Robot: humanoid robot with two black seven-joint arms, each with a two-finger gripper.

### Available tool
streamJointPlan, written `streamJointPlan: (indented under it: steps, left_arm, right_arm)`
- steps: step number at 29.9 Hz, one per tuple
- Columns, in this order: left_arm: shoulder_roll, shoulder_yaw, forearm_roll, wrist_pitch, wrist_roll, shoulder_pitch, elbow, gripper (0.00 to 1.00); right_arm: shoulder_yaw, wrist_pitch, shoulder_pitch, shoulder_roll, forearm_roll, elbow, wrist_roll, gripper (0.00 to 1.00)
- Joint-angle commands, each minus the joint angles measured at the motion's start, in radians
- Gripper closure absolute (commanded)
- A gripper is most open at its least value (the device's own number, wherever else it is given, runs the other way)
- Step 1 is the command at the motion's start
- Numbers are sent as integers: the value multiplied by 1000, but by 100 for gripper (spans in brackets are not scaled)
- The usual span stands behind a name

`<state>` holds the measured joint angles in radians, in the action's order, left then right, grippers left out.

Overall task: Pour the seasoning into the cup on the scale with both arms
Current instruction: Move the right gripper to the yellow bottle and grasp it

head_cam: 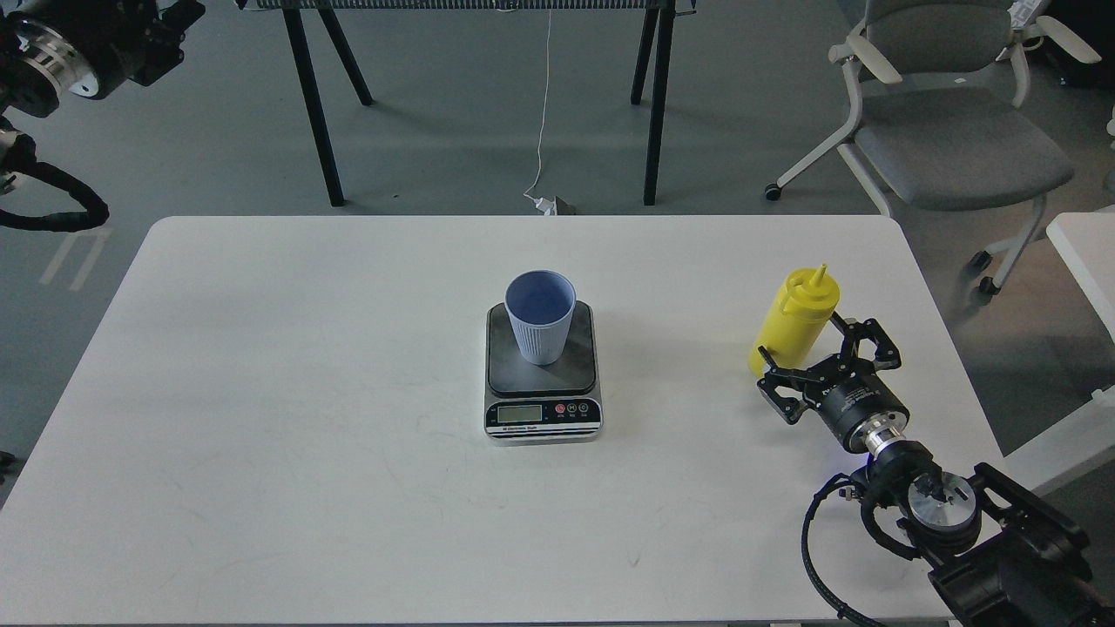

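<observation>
Right tool [806, 348] spread wide at the base of the yellow seasoning bottle [791, 324], one finger low on the near-left side, the other up at the far-right side, both black claws close against the bottle's wall; actual contact not clear from this angle. Bottle upright on the white counter [261, 418], directly in front of the tool, pointed nozzle up. Well off to that tool's left, near the counter's middle: the scale [542, 374], dark platform on top, silver front with display and round buttons facing the near edge. Light-blue cup [541, 317] upright on the far part of the scale's platform, mouth open upward, inside looking bare. Black right arm [958, 531] behind the tool, running back to the lower right corner, silver ring and looped cable along it. Left tool [170, 35] far away at the upper left corner, off the counter, above the floor, seen dark and partly cut by the edge; fingers not distinguishable, so open or closed cannot be told. Beyond the counter, past the right tool: a grey office chair [949, 131] on the floor; farther left, black table legs [314, 104] and a white cable [543, 113] hanging to the floor.
</observation>
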<state>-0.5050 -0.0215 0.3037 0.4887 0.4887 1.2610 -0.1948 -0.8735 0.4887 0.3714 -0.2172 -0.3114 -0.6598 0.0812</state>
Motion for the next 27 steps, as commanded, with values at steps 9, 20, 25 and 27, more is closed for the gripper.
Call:
streamJointPlan:
  steps: [9, 20, 25, 27]
  left_arm:
    - [-1, -2, 0, 0, 0, 0, -3, 1]
    - [-1, -3, -2, 0, 0, 0, -3, 1]
    - [-3, -3, -2, 0, 0, 0, -5, 1]
    - [-3, -3, -2, 0, 0, 0, -3, 1]
  right_arm:
    - [1, 0, 35, 59, 0, 75, 0, 1]
    - [1, 0, 44, 56, 0, 77, 0, 50]
    - [-4, 0, 43, 58, 0, 75, 0, 68]
    - [-4, 0, 43, 58, 0, 74, 0, 69]
